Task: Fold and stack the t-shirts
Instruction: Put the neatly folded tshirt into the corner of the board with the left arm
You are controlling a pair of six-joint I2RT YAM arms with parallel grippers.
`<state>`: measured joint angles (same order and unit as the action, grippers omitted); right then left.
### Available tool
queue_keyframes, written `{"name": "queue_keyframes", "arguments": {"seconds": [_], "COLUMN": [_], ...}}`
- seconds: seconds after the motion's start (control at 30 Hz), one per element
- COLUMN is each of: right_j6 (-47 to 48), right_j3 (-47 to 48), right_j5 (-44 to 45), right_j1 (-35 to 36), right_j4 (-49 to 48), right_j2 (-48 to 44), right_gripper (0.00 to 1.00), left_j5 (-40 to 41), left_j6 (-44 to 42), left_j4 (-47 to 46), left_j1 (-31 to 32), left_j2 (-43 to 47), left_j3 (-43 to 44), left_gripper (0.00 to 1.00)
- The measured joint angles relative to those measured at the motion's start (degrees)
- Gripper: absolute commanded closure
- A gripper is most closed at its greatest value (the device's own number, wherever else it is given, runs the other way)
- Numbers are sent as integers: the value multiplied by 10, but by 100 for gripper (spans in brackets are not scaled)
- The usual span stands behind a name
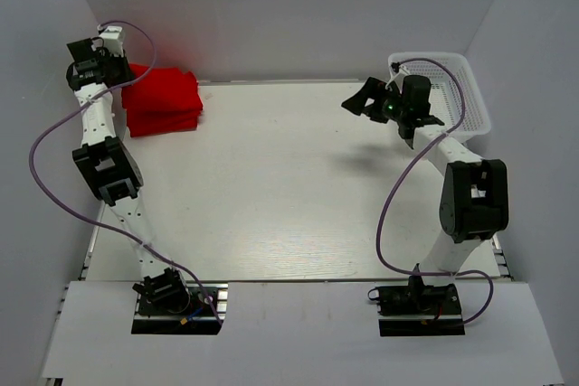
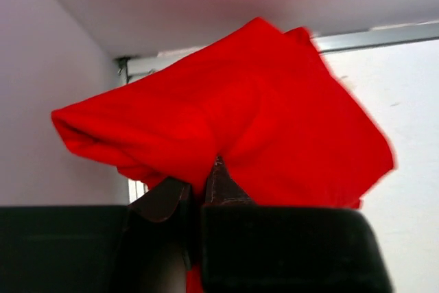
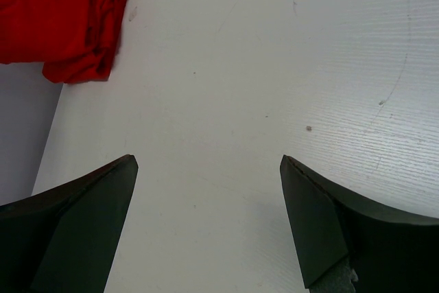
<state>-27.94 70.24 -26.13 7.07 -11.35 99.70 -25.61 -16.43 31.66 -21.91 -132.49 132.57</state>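
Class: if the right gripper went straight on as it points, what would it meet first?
Probably the bare table; the right gripper aims down at it, and the shirts sit off that line.

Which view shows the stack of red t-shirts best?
Top external: the stack of red t-shirts shows nearly whole in the far left corner, layers visible. Left wrist gives only close-up cloth pinched in the left claw; right wrist crops it at the frame edge.

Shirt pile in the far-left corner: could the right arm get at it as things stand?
Probably not. Nothing lies on the table between them, but the shirt pile sits across about half its width from the open right gripper, and the left gripper looks closed on the pile's edge.
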Motion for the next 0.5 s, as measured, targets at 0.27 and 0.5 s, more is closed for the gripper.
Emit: {"name": "queue_keyframes", "arguments": {"seconds": [0.27, 0.5], "right_j6": [1, 5], "right_j3": [25, 40], "right_j5": [1, 5], "right_j1": [5, 9], "right_j4": [19, 39], "right_j2": [18, 27], "right_gripper": [10, 10], "left_j5": [70, 152], "left_j6": [5, 41], "left_j4": [-12, -15], "left_j1": [0, 0], "left_j2": [-58, -79], "left_j3": [-1, 2], "left_gripper": [63, 0]}}
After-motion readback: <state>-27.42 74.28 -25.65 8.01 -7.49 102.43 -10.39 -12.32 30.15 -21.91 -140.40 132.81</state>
